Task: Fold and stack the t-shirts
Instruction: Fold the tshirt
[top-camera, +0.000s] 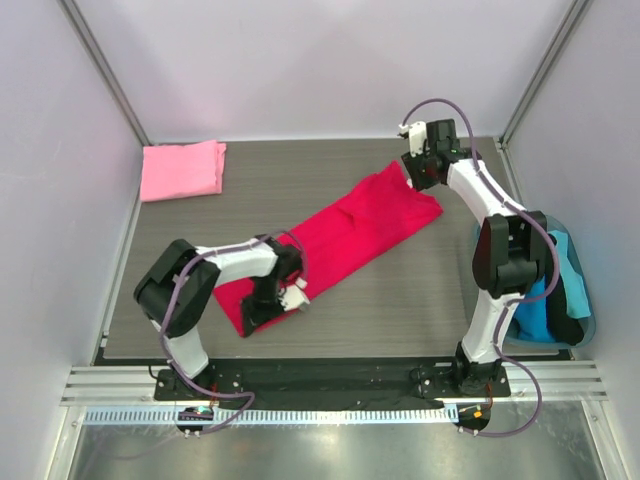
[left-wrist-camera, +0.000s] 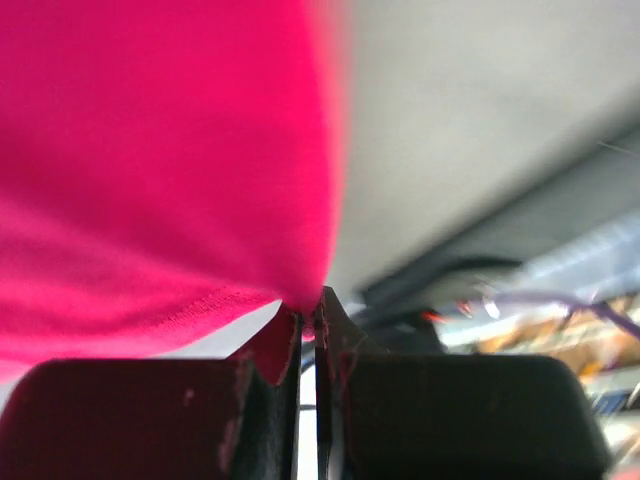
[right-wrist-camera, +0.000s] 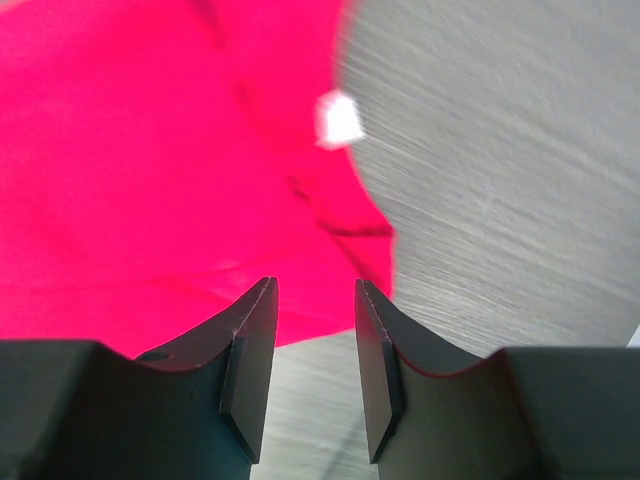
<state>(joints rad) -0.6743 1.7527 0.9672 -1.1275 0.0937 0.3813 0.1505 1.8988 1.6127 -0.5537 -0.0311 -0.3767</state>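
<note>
Crimson-red t-shirt (top-camera: 345, 235) lay as a long folded strip, diagonal across the middle of the grey table (top-camera: 300, 175), running from near-left to far-right. A small white neck label (right-wrist-camera: 341, 118) showed in the right wrist view near the cloth's edge; it was too blurred to read any writing. No other print could be made out on either tee.

Left gripper (left-wrist-camera: 310, 312) was at the near-left end of the strip, clamped on a pinch of red cloth, jaws almost together with the fabric between them. The cloth rose from the pinch and filled the upper left of that view.

Right gripper (right-wrist-camera: 315, 295) was at the far-right end, jaws apart, over the red edge where it met bare table. Whether the tips touched the cloth could not be told.

Light pink t-shirt (top-camera: 182, 170) sat folded flat in the far-left corner, well apart from the red one.

At the right table edge a bin (top-camera: 590, 325) held blue cloth (top-camera: 535, 315) and something dark, partly hidden behind the right arm (top-camera: 500, 255). A metal rail (top-camera: 330, 385) ran along the near edge, under the arm bases.
</note>
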